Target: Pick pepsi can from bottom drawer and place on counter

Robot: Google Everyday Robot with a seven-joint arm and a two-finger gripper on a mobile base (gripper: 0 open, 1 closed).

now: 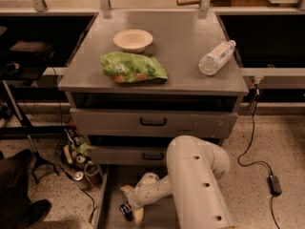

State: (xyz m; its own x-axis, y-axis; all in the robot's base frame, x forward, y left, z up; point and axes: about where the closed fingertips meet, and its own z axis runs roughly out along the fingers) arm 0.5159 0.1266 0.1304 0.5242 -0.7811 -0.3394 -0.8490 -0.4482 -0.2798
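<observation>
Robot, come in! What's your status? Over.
Gripper low in bottom drawer, at pepsi can. Can not yet on counter. Up there: bowl, green bag, water bottle.

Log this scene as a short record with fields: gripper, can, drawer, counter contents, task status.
gripper: the gripper is down inside the bottom drawer, at the pepsi can
pepsi can: on the drawer floor, right at the gripper
bottom drawer: pulled open
counter: the counter holds a bowl, a green snack bag and a water bottle lying on its side
floor, left of drawers: cables and cans
task status: can not yet on the counter
</observation>
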